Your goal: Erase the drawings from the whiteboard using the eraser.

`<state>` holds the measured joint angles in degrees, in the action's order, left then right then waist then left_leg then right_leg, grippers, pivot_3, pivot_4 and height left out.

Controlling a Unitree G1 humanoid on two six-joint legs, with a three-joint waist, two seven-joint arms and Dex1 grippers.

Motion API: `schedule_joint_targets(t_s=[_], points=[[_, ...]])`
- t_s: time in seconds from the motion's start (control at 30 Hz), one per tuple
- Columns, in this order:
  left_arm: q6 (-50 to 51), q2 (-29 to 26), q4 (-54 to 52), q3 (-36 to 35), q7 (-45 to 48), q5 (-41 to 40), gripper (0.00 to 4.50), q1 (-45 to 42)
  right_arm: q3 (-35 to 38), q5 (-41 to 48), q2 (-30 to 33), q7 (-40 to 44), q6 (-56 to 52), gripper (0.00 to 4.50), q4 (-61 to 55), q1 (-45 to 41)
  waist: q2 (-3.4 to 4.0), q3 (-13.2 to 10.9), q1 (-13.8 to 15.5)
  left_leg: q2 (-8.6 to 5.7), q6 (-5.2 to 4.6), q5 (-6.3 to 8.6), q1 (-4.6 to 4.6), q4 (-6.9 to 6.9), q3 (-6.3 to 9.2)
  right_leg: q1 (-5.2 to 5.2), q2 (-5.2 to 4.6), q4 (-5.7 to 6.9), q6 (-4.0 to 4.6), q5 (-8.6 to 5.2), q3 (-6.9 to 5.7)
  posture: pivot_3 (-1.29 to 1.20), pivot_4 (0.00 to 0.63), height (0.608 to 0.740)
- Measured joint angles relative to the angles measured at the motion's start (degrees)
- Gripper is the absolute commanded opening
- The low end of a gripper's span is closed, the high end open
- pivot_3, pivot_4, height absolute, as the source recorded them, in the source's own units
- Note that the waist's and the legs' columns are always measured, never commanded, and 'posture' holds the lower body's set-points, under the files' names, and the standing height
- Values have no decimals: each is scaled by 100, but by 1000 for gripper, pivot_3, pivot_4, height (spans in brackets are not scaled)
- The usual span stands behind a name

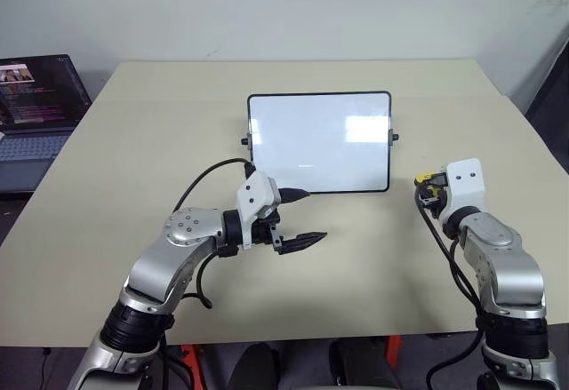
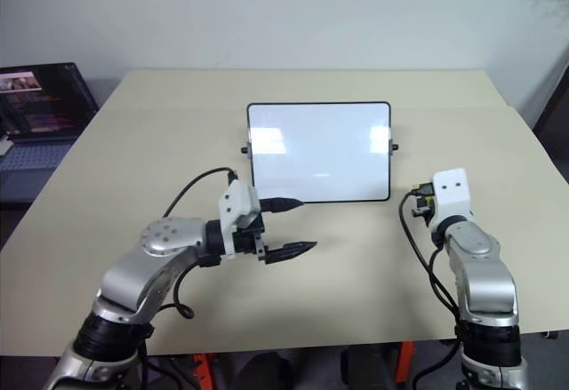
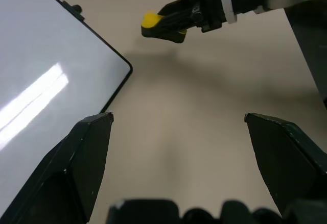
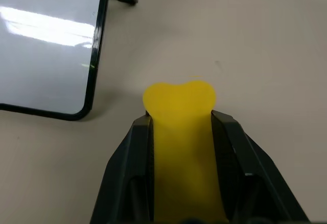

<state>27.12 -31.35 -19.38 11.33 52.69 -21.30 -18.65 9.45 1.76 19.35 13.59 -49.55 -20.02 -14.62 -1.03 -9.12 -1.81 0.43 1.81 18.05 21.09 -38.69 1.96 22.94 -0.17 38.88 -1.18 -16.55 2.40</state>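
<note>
From the head cameras: the small glossy white whiteboard with its thin black frame stands propped mid-table, its surface blank with only glare streaks. On the beige table, the left gripper hovers just in front of the board's lower left corner, pointing right. Off the board's right edge, the right gripper sits near the bottom corner, apart from the frame. An open dark laptop sits beyond the table's left edge.

Left wrist view: its black fingers are spread wide, bare table between them.

Right wrist view: jaws clamped tight on the small yellow oblong eraser, beside the board's rounded corner.
</note>
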Motion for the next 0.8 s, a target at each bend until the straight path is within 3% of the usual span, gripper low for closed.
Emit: schedule_joint_targets(t_s=[0.8], points=[[-547,2,423,199,120,640,4500,-41,165,409,-234,-360,-202,1238,780,-379,1,-1,3,0,-1,0,25,-2,-4,25,0,3,0,0,3,0,150,740]])
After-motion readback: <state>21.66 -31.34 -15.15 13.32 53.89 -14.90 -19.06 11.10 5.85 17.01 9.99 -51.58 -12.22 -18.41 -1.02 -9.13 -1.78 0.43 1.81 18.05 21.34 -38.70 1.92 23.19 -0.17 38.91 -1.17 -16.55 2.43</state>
